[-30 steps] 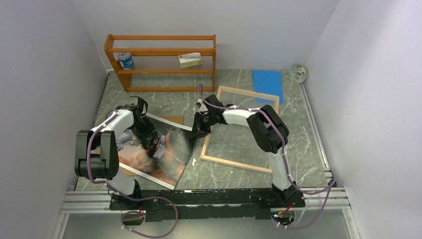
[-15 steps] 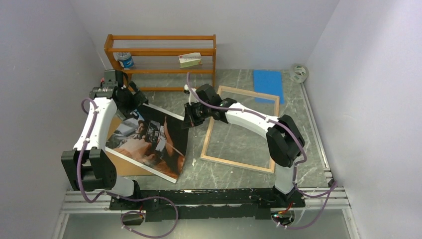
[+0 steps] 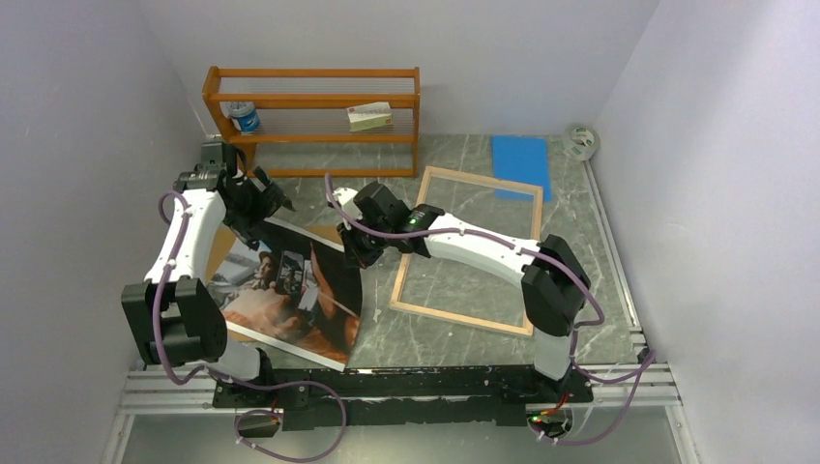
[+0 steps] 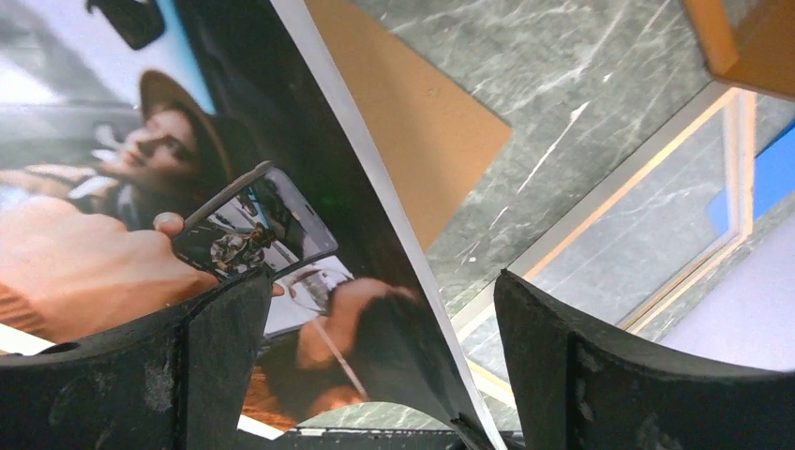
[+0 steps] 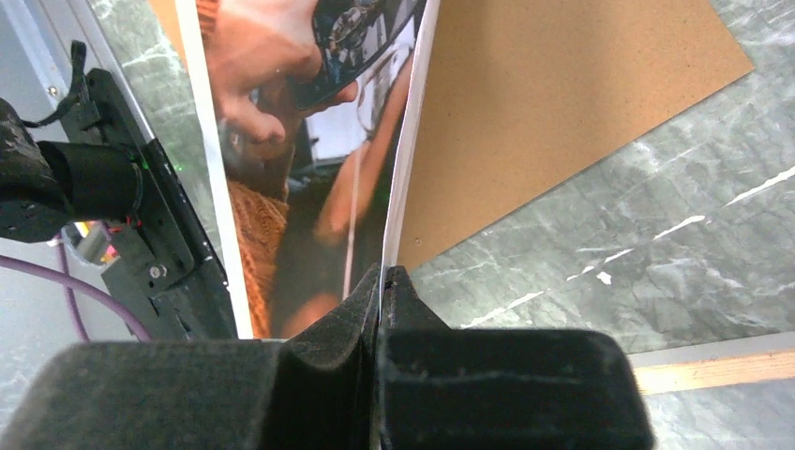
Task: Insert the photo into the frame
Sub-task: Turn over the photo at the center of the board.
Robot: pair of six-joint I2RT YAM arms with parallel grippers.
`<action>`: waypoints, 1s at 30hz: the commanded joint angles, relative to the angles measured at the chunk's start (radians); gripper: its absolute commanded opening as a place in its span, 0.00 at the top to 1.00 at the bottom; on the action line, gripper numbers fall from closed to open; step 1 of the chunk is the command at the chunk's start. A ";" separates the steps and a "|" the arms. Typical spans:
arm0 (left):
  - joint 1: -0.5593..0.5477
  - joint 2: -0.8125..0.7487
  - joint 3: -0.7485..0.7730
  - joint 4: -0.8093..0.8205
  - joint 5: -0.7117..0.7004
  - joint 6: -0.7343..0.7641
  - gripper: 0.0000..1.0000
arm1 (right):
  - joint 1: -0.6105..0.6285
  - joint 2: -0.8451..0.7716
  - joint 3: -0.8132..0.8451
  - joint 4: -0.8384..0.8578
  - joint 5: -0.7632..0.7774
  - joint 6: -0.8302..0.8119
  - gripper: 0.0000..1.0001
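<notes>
The photo (image 3: 290,290) lies face up at the left, a person, a phone and a hand on it. Its far right edge is lifted off the table. My right gripper (image 3: 354,253) is shut on that white edge, and the right wrist view shows the photo (image 5: 309,141) pinched between the closed pads of the gripper (image 5: 384,277). My left gripper (image 3: 267,199) hovers open over the photo's far left corner. In the left wrist view the photo (image 4: 187,216) has its edge running between the spread jaws of the gripper (image 4: 380,281). The frame (image 3: 459,320) lies wood side up on the right.
A brown backing board (image 3: 223,244) lies under the photo, showing too as the board (image 5: 562,112) and the board (image 4: 412,141) in the wrist views. An orange shelf (image 3: 309,99) at the back holds a can (image 3: 244,118) and a box (image 3: 369,116). A blue pad (image 3: 520,159) and a tape roll (image 3: 581,142) sit far right.
My left gripper left the middle of the photo, opened and drew back to its far left corner. My right gripper closed on the photo's right edge and lifted it.
</notes>
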 commanded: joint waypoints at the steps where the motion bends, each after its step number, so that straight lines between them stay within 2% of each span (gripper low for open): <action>1: 0.014 0.047 -0.028 0.020 0.050 -0.015 0.06 | 0.029 -0.075 0.044 0.003 0.086 -0.077 1.00; 9: 0.029 0.109 -0.066 0.041 0.060 -0.012 0.13 | 0.072 -0.117 0.020 0.035 0.130 -0.133 1.00; 14: 0.059 0.156 -0.023 0.028 0.091 0.042 0.21 | 0.102 -0.110 0.035 -0.006 0.157 -0.207 1.00; 16: 0.066 0.168 -0.012 0.017 0.116 0.059 0.28 | 0.120 -0.097 0.052 -0.028 0.190 -0.227 1.00; 21: 0.078 0.171 -0.017 0.006 0.148 0.071 0.57 | 0.135 -0.080 0.066 -0.033 0.232 -0.239 1.00; 25: 0.082 0.167 0.002 -0.014 0.159 0.080 0.63 | 0.135 -0.072 0.081 -0.038 0.244 -0.239 1.00; 30: 0.084 0.161 0.009 -0.025 0.193 0.077 0.64 | 0.137 -0.058 0.101 -0.059 0.237 -0.242 1.00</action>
